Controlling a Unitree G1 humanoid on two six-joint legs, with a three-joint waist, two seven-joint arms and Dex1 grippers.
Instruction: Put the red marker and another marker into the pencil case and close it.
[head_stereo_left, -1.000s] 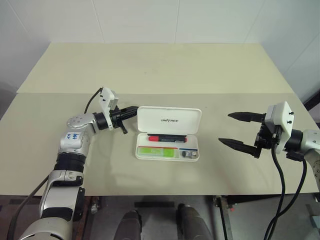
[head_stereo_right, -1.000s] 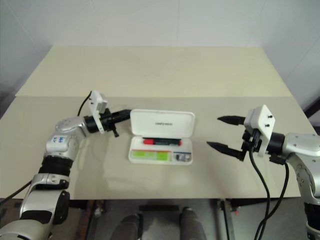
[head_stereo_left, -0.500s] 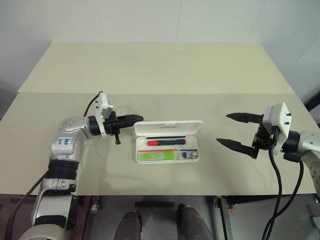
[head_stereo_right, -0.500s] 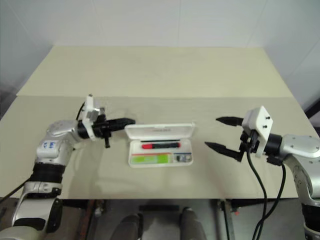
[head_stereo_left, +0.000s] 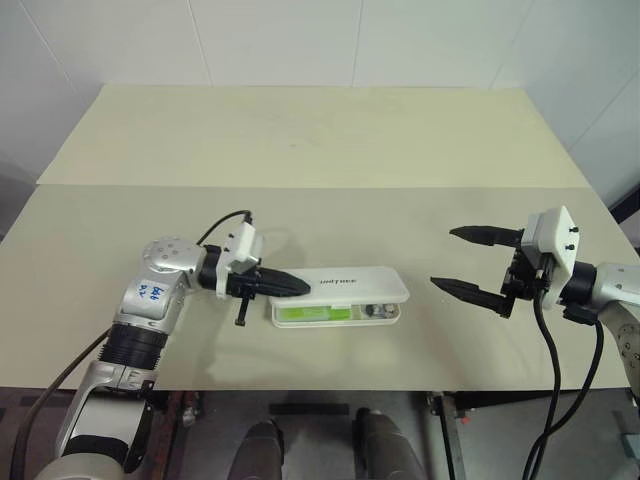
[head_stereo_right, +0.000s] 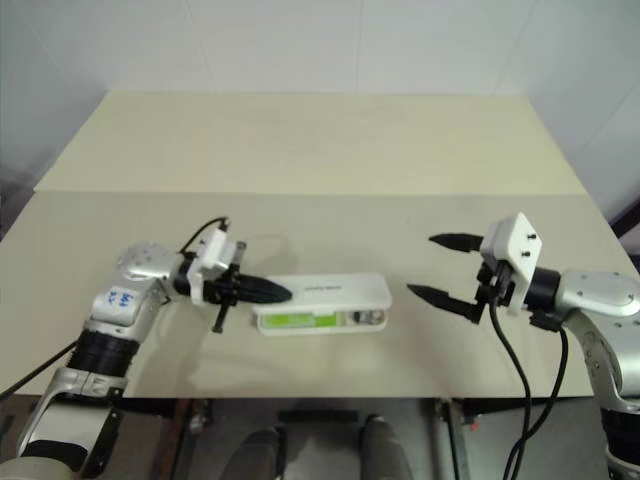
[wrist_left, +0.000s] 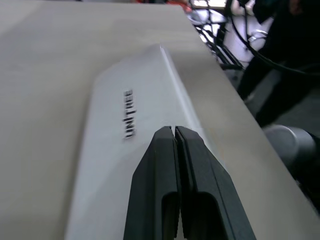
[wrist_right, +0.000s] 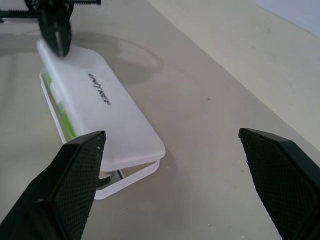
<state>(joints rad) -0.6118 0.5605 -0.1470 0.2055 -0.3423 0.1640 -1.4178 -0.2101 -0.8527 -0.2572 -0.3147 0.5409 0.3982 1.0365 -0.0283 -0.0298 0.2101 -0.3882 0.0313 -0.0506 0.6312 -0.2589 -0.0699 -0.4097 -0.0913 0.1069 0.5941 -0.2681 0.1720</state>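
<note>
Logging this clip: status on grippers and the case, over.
Left gripper shut, tips on pencil case lid. Lid nearly down, gap remains, flat green item visible inside. Right gripper open, apart. Nothing in the way.

A: What else was there besides the job's own pieces?

B: A pale beige surface (head_stereo_left: 320, 140) lay under both claws, with a straight seam (head_stereo_left: 400, 187) running across it on the far side of them.

A: And beyond that?

B: A white tiled wall (head_stereo_left: 300, 40) stood behind the surface, well past the claws. Below the near edge, a dark floor (head_stereo_left: 320, 430) showed, with black cables (wrist_left: 235, 45) in a tangle off the far end of the surface, ahead of the left claw.
</note>
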